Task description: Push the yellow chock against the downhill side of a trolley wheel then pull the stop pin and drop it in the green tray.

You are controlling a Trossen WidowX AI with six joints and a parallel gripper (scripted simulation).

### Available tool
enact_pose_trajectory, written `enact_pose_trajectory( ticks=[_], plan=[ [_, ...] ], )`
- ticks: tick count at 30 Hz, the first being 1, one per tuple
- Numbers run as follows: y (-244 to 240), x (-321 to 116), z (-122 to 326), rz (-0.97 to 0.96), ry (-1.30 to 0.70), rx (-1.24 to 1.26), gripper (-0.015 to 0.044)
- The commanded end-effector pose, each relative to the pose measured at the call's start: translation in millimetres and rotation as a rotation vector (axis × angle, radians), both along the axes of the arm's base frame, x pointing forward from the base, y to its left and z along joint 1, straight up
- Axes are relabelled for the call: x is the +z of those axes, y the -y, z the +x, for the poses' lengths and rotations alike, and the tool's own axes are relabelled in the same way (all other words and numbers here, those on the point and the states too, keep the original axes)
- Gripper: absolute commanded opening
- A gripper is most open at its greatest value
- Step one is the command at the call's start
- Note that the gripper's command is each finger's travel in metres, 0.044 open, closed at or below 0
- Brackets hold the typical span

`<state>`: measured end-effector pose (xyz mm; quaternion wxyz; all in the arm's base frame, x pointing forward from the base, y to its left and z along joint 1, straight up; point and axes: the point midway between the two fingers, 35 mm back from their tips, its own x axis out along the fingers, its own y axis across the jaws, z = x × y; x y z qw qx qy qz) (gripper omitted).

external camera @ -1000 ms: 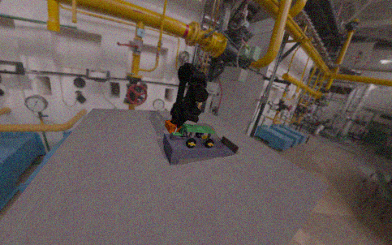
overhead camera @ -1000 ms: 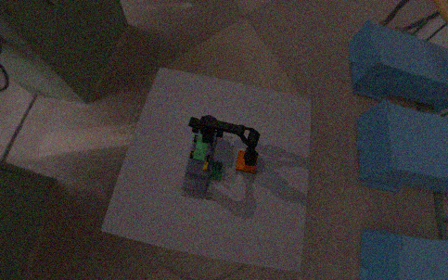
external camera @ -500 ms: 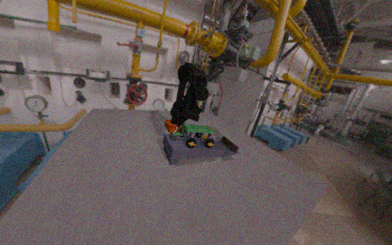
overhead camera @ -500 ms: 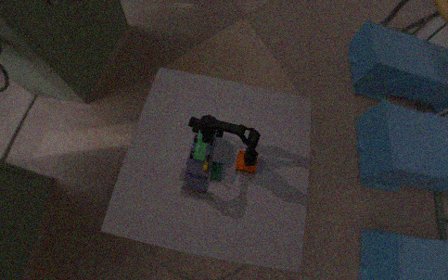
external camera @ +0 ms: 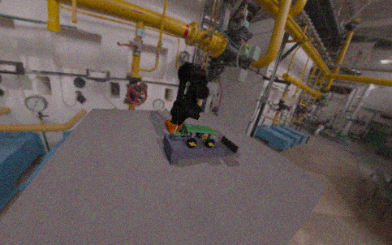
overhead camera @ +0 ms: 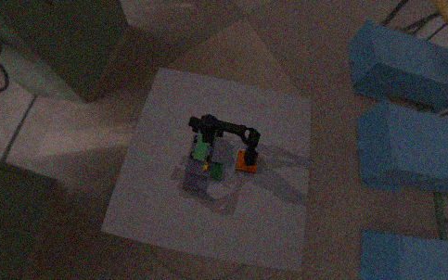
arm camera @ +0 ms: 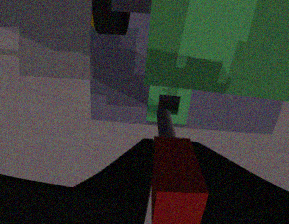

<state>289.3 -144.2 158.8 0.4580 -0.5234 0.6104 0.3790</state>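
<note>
Red pin head [arm camera: 179,172] sits in the end effector [arm camera: 169,151].

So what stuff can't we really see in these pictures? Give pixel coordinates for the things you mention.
- The gripper's [arm camera: 172,167] fingertips, wrist view: the pin's red head [arm camera: 179,207] covers their inner faces.
- The pin's tip, wrist view: too dark to tell if it is clear of the hole [arm camera: 169,103].
- The chock, top view: a tiny yellow bit [overhead camera: 205,166], too small to tell if it touches a wheel.
- The far wheels, exterior view: the trolley [external camera: 198,129] mostly hides them.
</note>
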Motion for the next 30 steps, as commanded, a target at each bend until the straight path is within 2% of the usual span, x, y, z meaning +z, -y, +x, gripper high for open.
enact_pose_trajectory(
  ticks=[1,30],
  plan=[
    [1.5,5.0,1.3,-0.008,0.009,-0.004,0.0000],
    [22.1,12.8,-1.5,-0.010,0.009,-0.004,0.0000]
  ],
)
